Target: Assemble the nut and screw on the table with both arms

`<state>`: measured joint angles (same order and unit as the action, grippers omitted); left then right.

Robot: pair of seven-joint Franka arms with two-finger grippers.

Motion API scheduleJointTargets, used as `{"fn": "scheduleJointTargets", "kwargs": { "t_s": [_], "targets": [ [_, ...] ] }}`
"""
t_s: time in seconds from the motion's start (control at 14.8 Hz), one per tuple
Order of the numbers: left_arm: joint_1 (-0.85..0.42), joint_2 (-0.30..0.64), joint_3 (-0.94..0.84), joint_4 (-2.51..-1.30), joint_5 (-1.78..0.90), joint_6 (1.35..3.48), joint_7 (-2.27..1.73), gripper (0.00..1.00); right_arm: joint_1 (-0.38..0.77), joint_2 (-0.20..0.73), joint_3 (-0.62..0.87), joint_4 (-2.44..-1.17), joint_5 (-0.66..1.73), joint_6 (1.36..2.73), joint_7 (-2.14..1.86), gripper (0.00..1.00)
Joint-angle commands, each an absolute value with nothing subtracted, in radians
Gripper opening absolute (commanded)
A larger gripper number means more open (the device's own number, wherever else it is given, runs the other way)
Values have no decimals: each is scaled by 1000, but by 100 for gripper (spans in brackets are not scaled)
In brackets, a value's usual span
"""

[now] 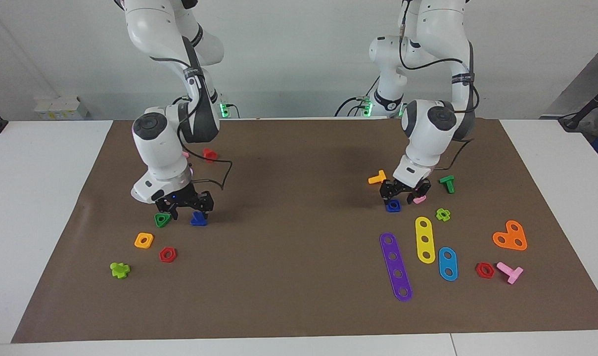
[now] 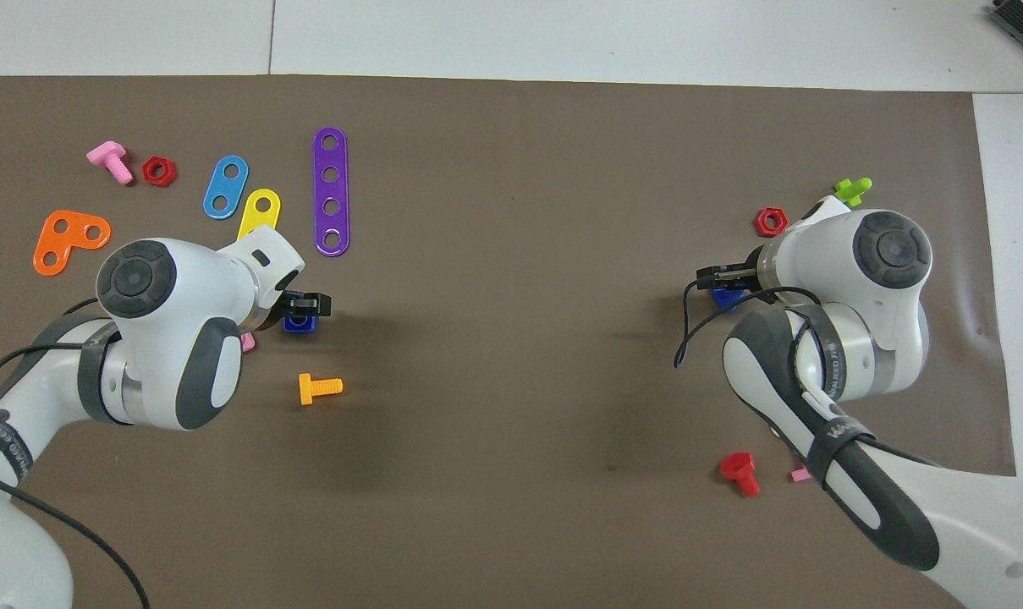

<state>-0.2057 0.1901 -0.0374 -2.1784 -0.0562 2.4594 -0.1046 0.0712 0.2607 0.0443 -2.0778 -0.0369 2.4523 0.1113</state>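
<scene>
The dark-blue square nut (image 1: pixel 393 206) lies on the brown mat (image 1: pixel 299 277) toward the left arm's end. My left gripper (image 1: pixel 405 194) hangs low just over it, fingers spread; it also shows in the overhead view (image 2: pixel 306 304) with the nut (image 2: pixel 299 323) partly under it. The dark-blue screw (image 1: pixel 199 219) lies on the mat toward the right arm's end. My right gripper (image 1: pixel 189 210) is low over it, fingers spread, and its body hides most of the screw (image 2: pixel 725 298) in the overhead view. Neither part is lifted.
A green triangular nut (image 1: pixel 162 219) lies beside the screw, with an orange square nut (image 1: pixel 144 240) and a red hex nut (image 1: pixel 167 254) farther out. A pink nut (image 1: pixel 419 199) and an orange bolt (image 1: pixel 377 178) lie close to the blue nut. Purple (image 1: pixel 396 266) and yellow (image 1: pixel 425 239) strips lie farther out.
</scene>
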Motion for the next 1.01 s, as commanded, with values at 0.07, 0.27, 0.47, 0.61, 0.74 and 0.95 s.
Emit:
{"fn": "scheduleJointTargets", "kwargs": {
  "t_s": [0.07, 0.27, 0.47, 0.61, 0.74, 0.95],
  "targets": [
    [-224, 216, -21, -2187, -51, 2502, -78, 75, 66, 241, 46, -2111, -18, 2479, 63, 56],
    [-224, 216, -21, -2195, -52, 2500, -71, 71, 74, 236, 46, -2114, -18, 2467, 57, 18],
    [-224, 215, -21, -2200, -51, 2491, -71, 65, 89, 233, 46, -2120, -18, 2462, 54, 0],
    [-224, 213, -20, -2204, -51, 2491, -71, 60, 94, 236, 48, -2111, -18, 2464, 58, 0],
    [-222, 213, -20, -2204, -51, 2484, -71, 50, 130, 245, 48, -2082, -17, 2461, 89, 0],
    [-222, 215, -20, -2200, -51, 2471, -69, 16, 221, 252, 48, -2030, -17, 2451, 265, 0]
  ]
}}
